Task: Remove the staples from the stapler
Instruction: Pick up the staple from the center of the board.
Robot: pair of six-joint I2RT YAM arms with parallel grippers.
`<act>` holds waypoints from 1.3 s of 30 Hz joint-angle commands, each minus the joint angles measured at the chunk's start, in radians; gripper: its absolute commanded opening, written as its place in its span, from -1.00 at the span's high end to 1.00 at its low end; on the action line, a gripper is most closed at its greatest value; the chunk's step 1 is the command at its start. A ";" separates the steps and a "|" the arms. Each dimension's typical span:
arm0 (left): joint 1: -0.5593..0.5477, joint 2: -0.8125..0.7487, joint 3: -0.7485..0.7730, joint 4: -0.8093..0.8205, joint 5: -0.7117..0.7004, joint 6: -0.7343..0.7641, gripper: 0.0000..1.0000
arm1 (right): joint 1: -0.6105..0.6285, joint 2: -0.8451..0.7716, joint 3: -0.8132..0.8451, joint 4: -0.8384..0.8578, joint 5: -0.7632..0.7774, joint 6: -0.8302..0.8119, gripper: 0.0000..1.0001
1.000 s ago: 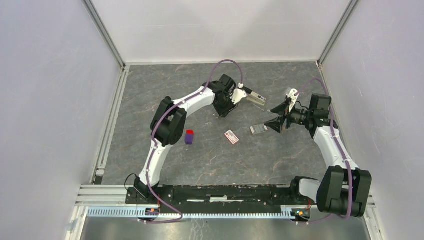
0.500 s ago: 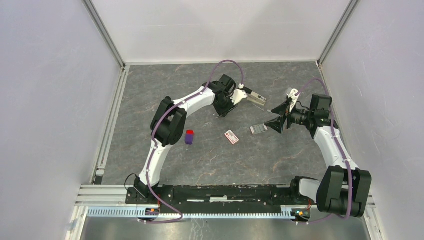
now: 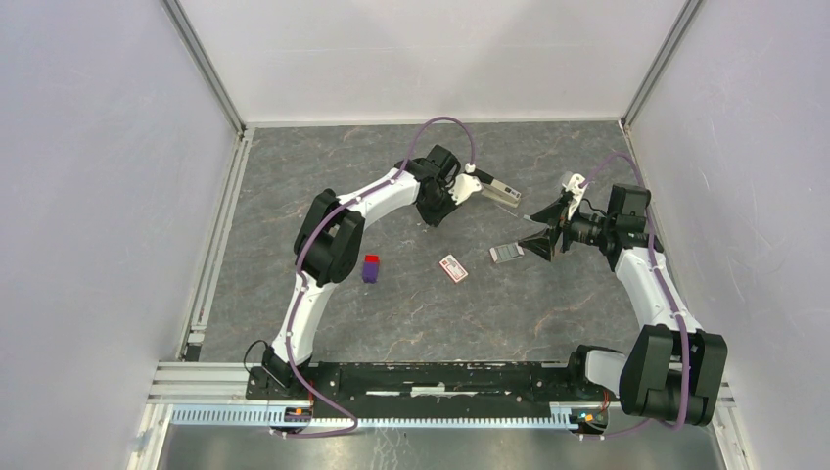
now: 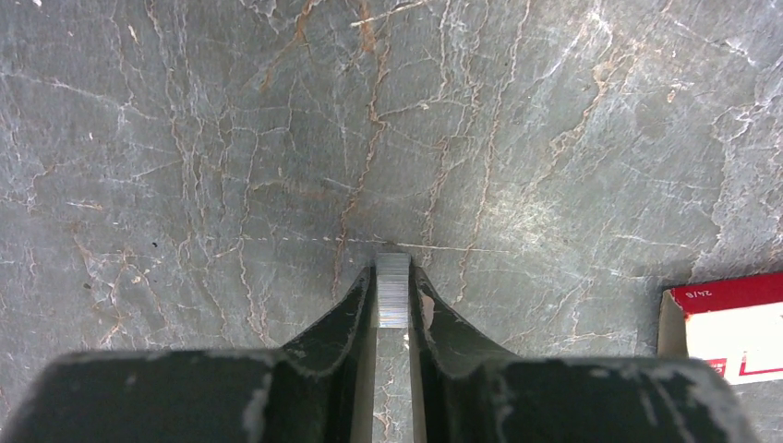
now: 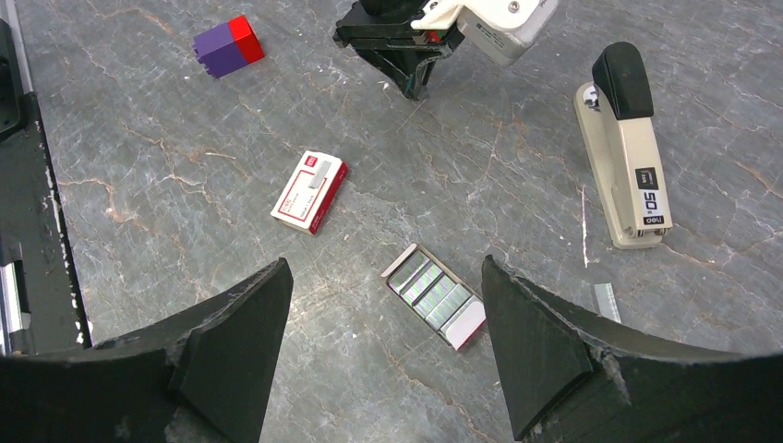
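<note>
Unloading, late stage. The staples (image 4: 392, 293), a short ridged silvery strip, sit pinched at the very tips of the left gripper (image 5: 412, 85), whose jaws are drawn narrow onto them. You cannot tell from these views whether the strip's lower edge rests on the table (image 3: 294, 196) or hangs just clear of it.

The stapler (image 5: 623, 157) lies flat on the far middle of the table. It is to the right of the left gripper and apart from it, and neither gripper touches it.

Your left arm reaches out to the far middle with its wrist bent over, so the fingers point down at bare table. Your right arm comes in from the right with its elbow folded. The right gripper (image 5: 383, 268) hovers with its jaws spread wide and nothing between them, looking down on an open tray of staple strips (image 5: 434, 297) that lies nearer than the stapler.

The strip appears to be out of the stapler already. The next move is probably to lift it, bring it toward the open right gripper, and hand it over. The hold is only at the fingertips, so move slowly and keep the strip from twisting free.
</note>
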 commanded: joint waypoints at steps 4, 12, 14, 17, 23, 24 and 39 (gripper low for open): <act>0.009 -0.023 -0.002 -0.033 0.048 -0.013 0.62 | -0.007 -0.012 0.025 0.004 -0.025 -0.015 -0.63; 0.031 -0.178 -0.094 0.097 0.164 -0.227 0.64 | -0.007 -0.019 0.006 0.008 -0.080 -0.020 -0.63; 0.034 -0.250 -0.167 0.169 0.193 -0.291 0.65 | -0.005 -0.028 -0.007 0.027 -0.095 -0.004 -0.63; 0.037 -0.380 -0.318 0.309 0.242 -0.403 0.65 | 0.002 -0.044 -0.030 0.084 -0.106 0.045 -0.63; 0.037 -0.706 -0.803 0.909 0.339 -0.785 0.66 | 0.090 -0.069 -0.129 0.368 -0.115 0.307 -0.63; 0.037 -0.756 -0.892 1.062 0.342 -0.879 0.66 | 0.116 -0.069 -0.154 0.451 -0.118 0.404 -0.63; -0.132 -0.768 -1.312 2.078 0.078 -1.421 0.67 | 0.307 0.013 -0.430 1.518 0.016 1.397 -0.63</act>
